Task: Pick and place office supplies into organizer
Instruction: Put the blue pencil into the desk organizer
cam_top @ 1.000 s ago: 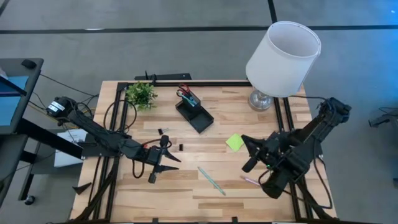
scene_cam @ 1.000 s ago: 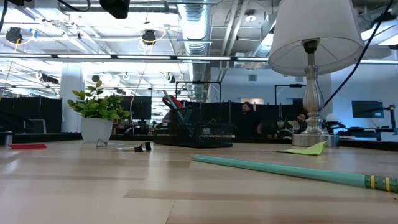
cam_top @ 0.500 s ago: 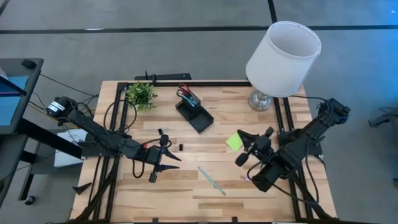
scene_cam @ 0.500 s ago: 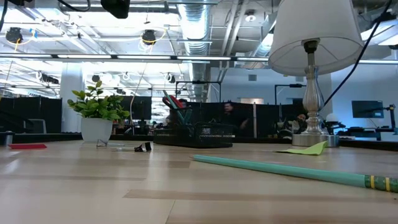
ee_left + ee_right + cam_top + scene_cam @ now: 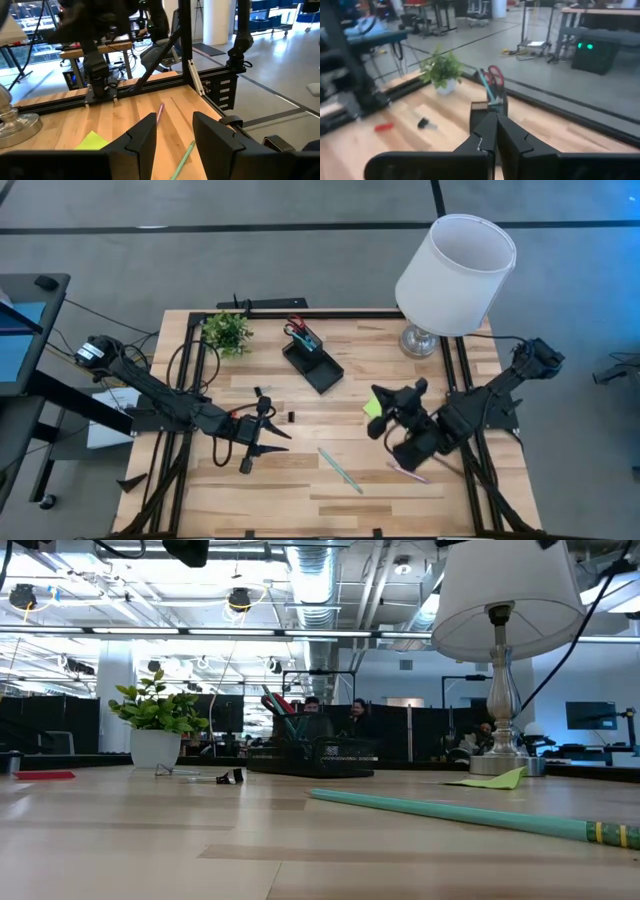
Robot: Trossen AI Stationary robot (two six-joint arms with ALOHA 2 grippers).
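So the black desk organizer (image 5: 313, 362) sits on the wooden table (image 5: 300, 490) between the little potted plant (image 5: 227, 330) and the white-shaded lamp (image 5: 452, 275). Its taller cup end, the end toward the plant, has red-handled scissors (image 5: 296, 326) and a teal pen (image 5: 487, 90) standing in it; the lower tray part looks like it has nothing in it from above, though I can't really see its floor. No readable writing or brand on anything.

Loose stuff away from the organizer: a lime-green sticky-note pad (image 5: 376, 408) on the lamp side, a long teal pen (image 5: 340, 470) lying well out toward the front edge, a pink pen (image 5: 408, 472) further along past it, and a couple of tiny black clips (image 5: 291, 417) just off the organizer's tray end.

Right gripper (image 5: 375, 420) hangs right by the sticky pad, fingers pinched together with nothing between them. Left gripper (image 5: 258, 442) waits on the plant side of the organizer, out past the clips, jaws partly apart and not holding anything.
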